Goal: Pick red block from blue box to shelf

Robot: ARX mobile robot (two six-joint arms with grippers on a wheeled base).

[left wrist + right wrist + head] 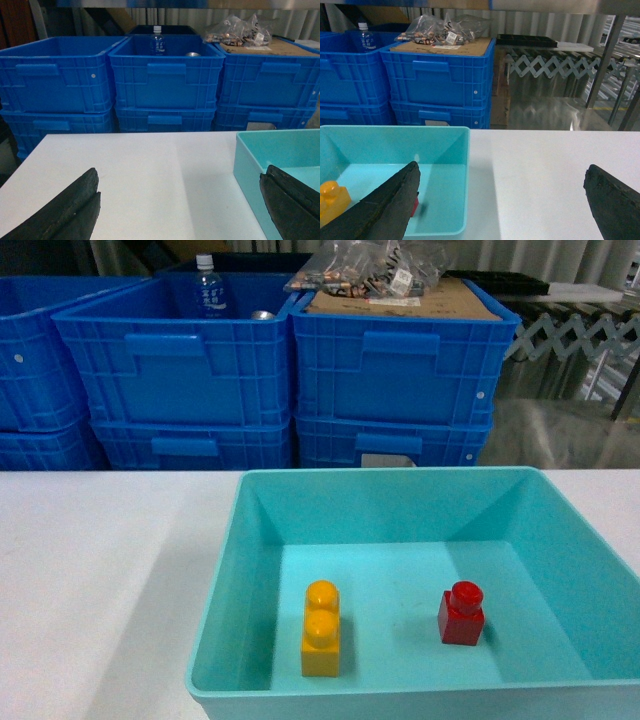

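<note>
So the small glossy red plastic block with one round stud [461,613] is sitting upright on the floor of the wide shallow turquoise plastic tub [225,585], right of centre, nothing touching it. A longer yellow two-stud block [321,629] stands well to its left in the same tub, the two clearly apart. That's only obvious from the head camera, which looks down at a slant into the tub and shows neither arm.

The wrist cams tell the other half. The right gripper [502,202] has its black fingers [382,205] spread wide; the left-hand finger hangs over the tub and covers nearly all of the red block, just a sliver of red peeks out beside it, while the other finger is out over the bare white table [545,170]. The yellow block pokes in at the bottom-left corner there.

The left gripper [180,210] is spread wide too, one finger over the table and the other over the tub's near wall. No blocks visible from that side at all.

Behind the table are stacked dark blue ribbed crates [170,365], one with a clear water bottle [208,287] in it, another topped with cardboard and a plastic bag of small parts [365,267]. Only the right wrist and head views catch the shiny steel uprights [602,62] on the far right.
</note>
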